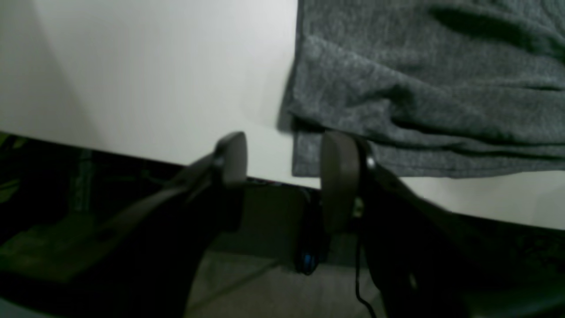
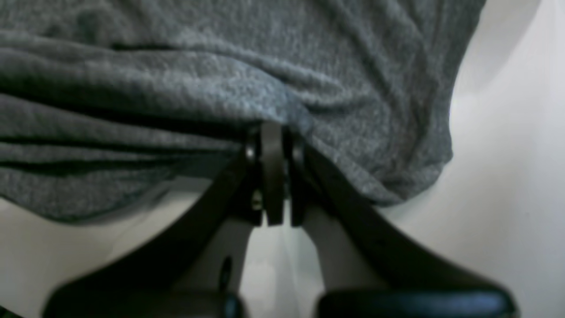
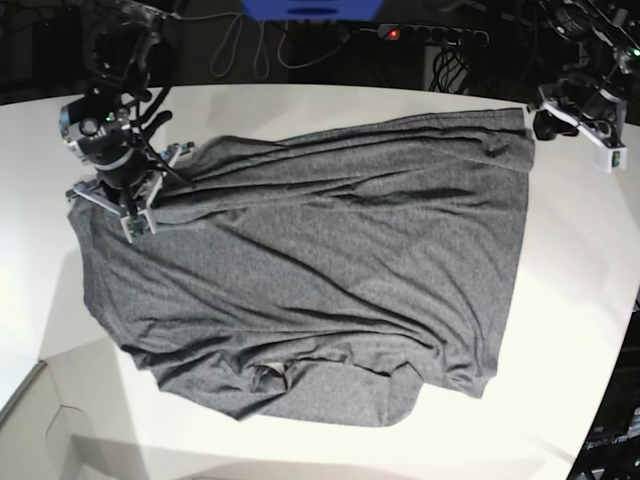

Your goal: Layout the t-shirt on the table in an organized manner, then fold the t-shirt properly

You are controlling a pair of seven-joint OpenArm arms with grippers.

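The left gripper has its two dark pads parted with bare space between them, and nothing sits in that gap; the right-hand pad stands just at the corner of the t-shirt's hem, though whether it touches the cloth is hard to tell from the left wrist view. Under and past those pads runs the table, its white surface ending in an edge right behind the fingertips, dark floor and cables below it. Over to the other arm: the right gripper is pinched tight, pads pressed together with a fold of the t-shirt gathered down into them, grey jersey bunching in ridges above the jaws and a rounded corner of cloth hanging to the side over the white table. From the base view, the right gripper sits at the far left part of the table, on the shirt's upper left corner, while the left gripper hovers by the far right edge, beside the shirt's upper right corner. The t-shirt itself lies spread across the middle of the table, wrinkled, long creases running between the two far corners, its near edge rumpled and curled toward the near side, with white tabletop showing all round it. Beyond the far edge, dark cables and a blue object.
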